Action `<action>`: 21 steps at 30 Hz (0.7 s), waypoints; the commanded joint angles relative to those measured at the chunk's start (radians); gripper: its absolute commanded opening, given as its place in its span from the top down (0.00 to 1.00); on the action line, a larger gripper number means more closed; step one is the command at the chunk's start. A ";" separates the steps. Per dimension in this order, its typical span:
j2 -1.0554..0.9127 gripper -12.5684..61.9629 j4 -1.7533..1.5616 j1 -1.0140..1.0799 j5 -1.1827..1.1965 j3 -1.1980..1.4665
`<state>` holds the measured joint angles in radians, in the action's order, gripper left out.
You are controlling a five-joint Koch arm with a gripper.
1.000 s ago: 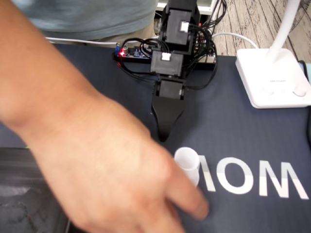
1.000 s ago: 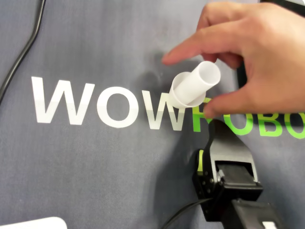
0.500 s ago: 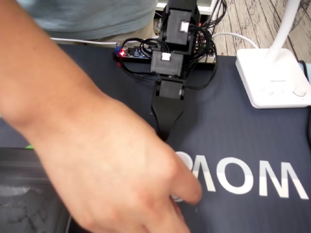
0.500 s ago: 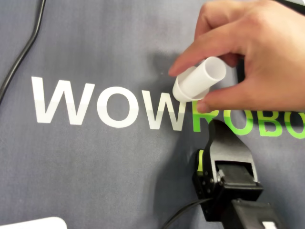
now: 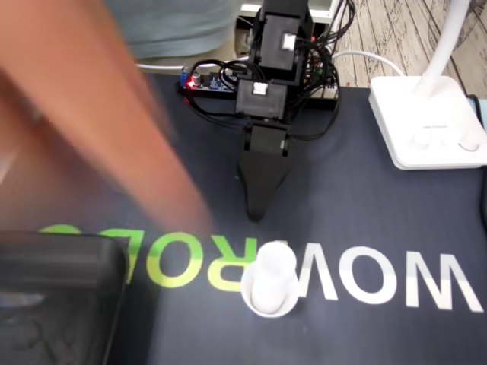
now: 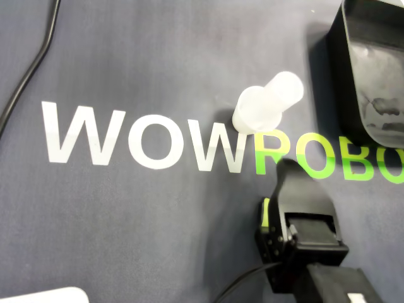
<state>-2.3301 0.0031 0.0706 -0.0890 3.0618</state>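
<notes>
Cup, white and upright, is pictured at the last W of the mat lettering. The gripper is aimed at it from just beside that lettering, though how far its pincer is parted cannot be told. Jaws should be spread wide before the cup is approached squarely.

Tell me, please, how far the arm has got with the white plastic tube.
Done: the white plastic tube stands upright on the mat, on the lettering. In hand: nothing; the claw, how far open cannot be told, hangs short of the tube, not touching. Left: probably the whole pick, opening wide, closing on the tube and perhaps carrying it to the black bin.
</notes>
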 commanded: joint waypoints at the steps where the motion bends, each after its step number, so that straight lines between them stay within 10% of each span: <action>1: -0.074 0.38 -0.003 0.000 -0.003 0.041; 21: -0.074 0.38 -0.003 0.000 -0.003 0.041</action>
<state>-2.3301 0.0031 0.0706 -0.0890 3.0618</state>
